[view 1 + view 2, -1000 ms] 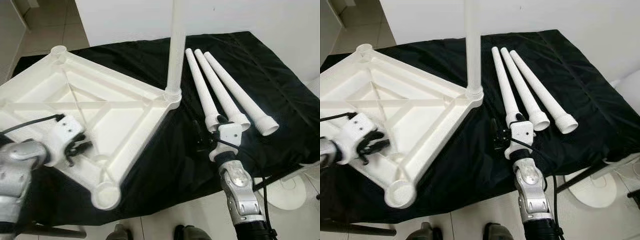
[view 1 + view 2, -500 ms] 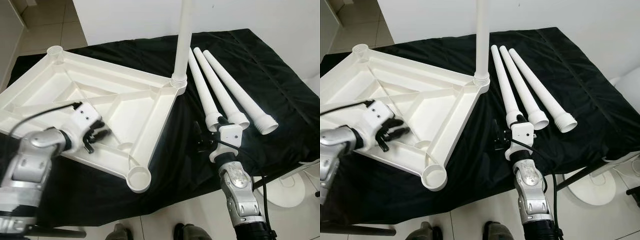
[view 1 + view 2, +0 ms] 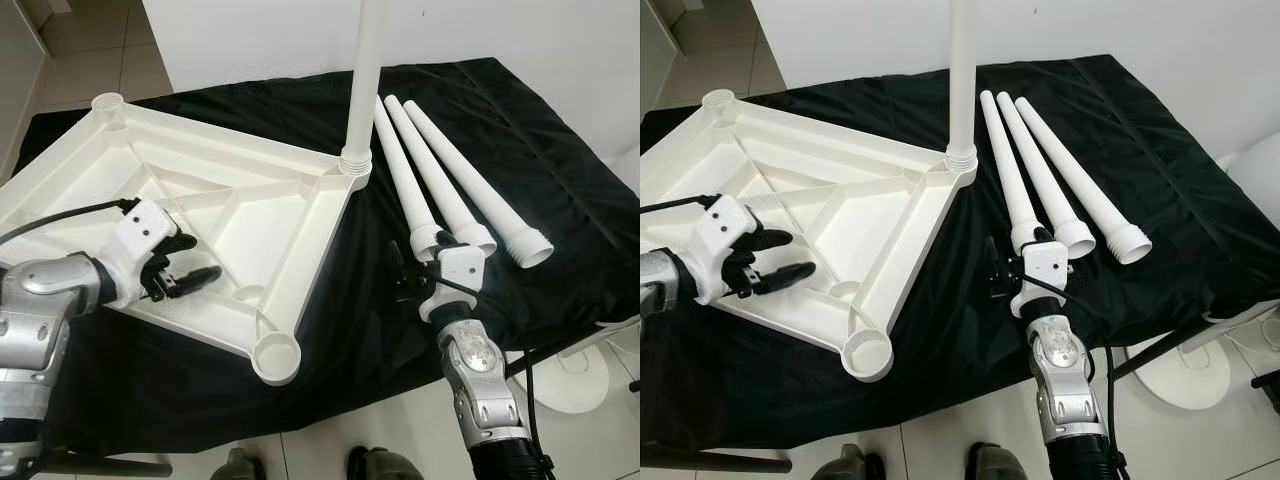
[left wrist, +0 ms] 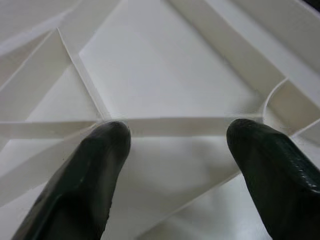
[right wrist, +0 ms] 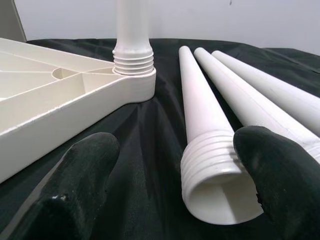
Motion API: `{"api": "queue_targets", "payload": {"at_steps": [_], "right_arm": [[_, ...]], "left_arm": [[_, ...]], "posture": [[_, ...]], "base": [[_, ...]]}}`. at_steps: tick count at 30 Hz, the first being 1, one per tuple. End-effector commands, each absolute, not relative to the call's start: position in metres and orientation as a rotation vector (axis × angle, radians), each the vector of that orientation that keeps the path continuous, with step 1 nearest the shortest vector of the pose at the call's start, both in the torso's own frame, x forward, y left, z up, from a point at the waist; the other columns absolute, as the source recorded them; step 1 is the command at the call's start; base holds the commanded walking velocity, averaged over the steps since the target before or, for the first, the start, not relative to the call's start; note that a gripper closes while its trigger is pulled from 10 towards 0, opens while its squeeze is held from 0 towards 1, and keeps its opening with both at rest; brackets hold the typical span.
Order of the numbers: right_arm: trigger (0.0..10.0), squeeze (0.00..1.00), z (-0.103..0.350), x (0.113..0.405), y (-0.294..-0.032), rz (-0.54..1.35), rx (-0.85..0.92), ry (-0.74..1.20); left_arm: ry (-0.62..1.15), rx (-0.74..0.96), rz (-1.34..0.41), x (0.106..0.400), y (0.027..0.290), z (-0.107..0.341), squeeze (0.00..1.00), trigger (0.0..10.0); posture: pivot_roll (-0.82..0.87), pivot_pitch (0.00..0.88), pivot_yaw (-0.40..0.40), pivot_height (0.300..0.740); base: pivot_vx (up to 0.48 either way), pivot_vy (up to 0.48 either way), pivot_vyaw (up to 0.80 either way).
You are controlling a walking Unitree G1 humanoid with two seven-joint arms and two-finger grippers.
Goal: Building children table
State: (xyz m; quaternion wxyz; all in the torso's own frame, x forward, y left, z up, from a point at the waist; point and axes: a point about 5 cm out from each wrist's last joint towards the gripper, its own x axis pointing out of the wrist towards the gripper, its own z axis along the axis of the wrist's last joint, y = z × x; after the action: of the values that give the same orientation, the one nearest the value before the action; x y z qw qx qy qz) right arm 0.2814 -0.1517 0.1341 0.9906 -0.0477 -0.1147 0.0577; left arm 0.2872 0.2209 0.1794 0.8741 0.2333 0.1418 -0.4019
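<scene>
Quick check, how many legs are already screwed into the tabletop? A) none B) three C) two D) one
D: one leg stands upright in a corner socket of the upturned tabletop, while three loose legs lie side by side on the black cloth, with the open right tool at the threaded end of the nearest.

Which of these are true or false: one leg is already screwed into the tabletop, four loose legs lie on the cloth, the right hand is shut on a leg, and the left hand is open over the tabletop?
1. One leg stands screwed into a corner of the tabletop. True.
2. Four loose legs lie on the black cloth. False: three lie there, side by side.
3. The right hand is shut on a leg. False: it is open at the threaded end of the nearest loose leg.
4. The left hand is open over the tabletop's ribbed underside. True.
</scene>
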Motion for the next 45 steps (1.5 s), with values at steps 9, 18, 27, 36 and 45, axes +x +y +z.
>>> {"api": "queue_targets", "payload": {"at_steps": [9, 18, 27, 36, 45], "right_arm": [[10.0, 0.00, 0.130, 0.281, -0.153, 0.115, -0.106, -0.223], [10.0, 0.00, 0.130, 0.282, -0.152, 0.126, -0.112, -0.223], [10.0, 0.00, 0.129, 0.282, -0.150, 0.136, -0.116, -0.220], [10.0, 0.00, 0.130, 0.283, -0.148, 0.144, -0.117, -0.224], [10.0, 0.00, 0.129, 0.283, -0.149, 0.130, -0.116, -0.222]], "left_arm": [[0.392, 0.454, -1.029, 0.268, 0.210, 0.165, 0.00, 10.0], [0.409, 0.457, -1.058, 0.265, 0.211, 0.162, 0.00, 10.0], [0.441, 0.462, -1.061, 0.259, 0.218, 0.160, 0.00, 10.0], [0.470, 0.522, -1.020, 0.269, 0.210, 0.145, 0.00, 10.0], [0.392, 0.592, -0.866, 0.304, 0.201, 0.147, 0.00, 10.0]], "posture": [[-0.05, 0.105, 0.051, 0.740], [-0.05, 0.096, 0.043, 0.740], [-0.04, 0.090, 0.038, 0.740], [-0.05, 0.089, 0.036, 0.740], [-0.05, 0.104, 0.041, 0.740]], "base": [[0.000, 0.000, 0.00], [0.000, 0.000, 0.00], [0.000, 0.000, 0.00], [0.000, 0.000, 0.00], [0.000, 0.000, 0.00]]}}
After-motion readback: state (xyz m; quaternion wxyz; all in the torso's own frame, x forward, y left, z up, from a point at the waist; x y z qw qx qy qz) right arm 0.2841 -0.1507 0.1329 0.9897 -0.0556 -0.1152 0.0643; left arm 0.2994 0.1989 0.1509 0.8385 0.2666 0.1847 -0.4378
